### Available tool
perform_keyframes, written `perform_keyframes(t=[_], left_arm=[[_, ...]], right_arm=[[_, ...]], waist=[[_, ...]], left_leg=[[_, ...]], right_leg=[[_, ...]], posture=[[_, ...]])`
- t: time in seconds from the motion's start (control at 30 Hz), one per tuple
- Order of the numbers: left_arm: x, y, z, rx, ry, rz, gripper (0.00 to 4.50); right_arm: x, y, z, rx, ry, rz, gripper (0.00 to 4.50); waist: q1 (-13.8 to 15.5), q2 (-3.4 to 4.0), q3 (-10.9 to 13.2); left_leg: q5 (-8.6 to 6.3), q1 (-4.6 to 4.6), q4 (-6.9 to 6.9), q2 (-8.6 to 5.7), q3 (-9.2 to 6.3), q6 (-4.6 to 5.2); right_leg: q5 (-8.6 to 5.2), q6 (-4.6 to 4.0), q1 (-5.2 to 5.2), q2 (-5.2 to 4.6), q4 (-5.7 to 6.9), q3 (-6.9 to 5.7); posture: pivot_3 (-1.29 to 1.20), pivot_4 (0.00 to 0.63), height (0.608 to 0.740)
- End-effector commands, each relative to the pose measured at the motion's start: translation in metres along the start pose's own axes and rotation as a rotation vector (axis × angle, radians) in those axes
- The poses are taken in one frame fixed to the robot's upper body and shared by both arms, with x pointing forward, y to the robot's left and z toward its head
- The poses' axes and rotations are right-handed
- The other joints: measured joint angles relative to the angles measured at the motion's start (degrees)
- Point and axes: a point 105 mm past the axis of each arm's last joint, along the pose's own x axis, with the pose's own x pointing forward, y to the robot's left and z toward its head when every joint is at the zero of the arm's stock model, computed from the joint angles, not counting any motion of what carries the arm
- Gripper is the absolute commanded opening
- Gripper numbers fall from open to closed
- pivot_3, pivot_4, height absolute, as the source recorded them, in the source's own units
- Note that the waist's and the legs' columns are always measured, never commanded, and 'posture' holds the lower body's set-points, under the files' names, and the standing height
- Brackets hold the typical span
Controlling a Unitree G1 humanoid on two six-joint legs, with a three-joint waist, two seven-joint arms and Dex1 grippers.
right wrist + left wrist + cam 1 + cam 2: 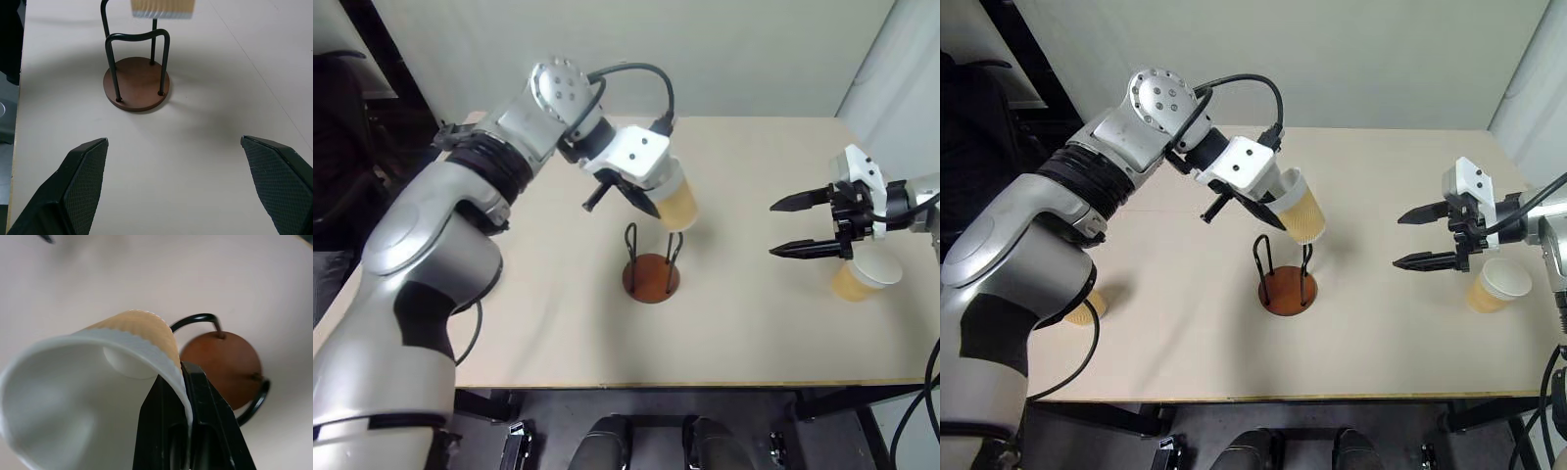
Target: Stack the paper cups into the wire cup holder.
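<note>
While the left gripper (188, 396) pinches one cup (677, 204) by its rim wall, tilted just above the holder (651, 277), right gripper (796, 226) hangs spread, empty, near a second cup (1500, 285) on the table (558, 333). Cups look light and crushable; grip gently at the stiffer rolled rim.

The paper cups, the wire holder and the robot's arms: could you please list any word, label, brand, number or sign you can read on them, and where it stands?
None: no text can be read in any view.
The held paper cup shows plain tan ribbing and a white inside.
The cup on the table is blank too.
The wire cup holder bears no mark.
The left gripper and right gripper carry no legible label.
</note>
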Motion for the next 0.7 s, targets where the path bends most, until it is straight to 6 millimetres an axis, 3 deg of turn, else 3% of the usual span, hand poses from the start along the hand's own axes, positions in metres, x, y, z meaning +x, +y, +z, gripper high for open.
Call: perform_keyframes(t=[0.03, 0.7], left_arm=[[-0.012, 0.003, 0.011, 0.065, 0.029, -0.025, 0.03], [-0.016, -0.007, -0.002, 0.156, 0.163, -0.105, 0.03]], right_arm=[[-0.012, -0.003, 0.013, -0.042, -0.015, -0.032, 4.50], [-0.020, -0.006, 0.016, -0.037, 0.011, -0.035, 4.50]], waist=[[0.04, 0.00, 0.00], [0.09, 0.01, 0.00]], left_leg=[[0.00, -0.01, 0.00, 0.01, -0.03, 0.00], [-0.03, -0.03, -0.03, 0.01, -0.05, 0.01]], right_leg=[[0.00, 0.00, 0.00, -0.01, -0.01, 0.00], [0.01, 0.00, 0.06, -0.02, -0.16, -0.02]], posture=[[0.00, 0.150, 0.740], [0.00, 0.150, 0.740]])
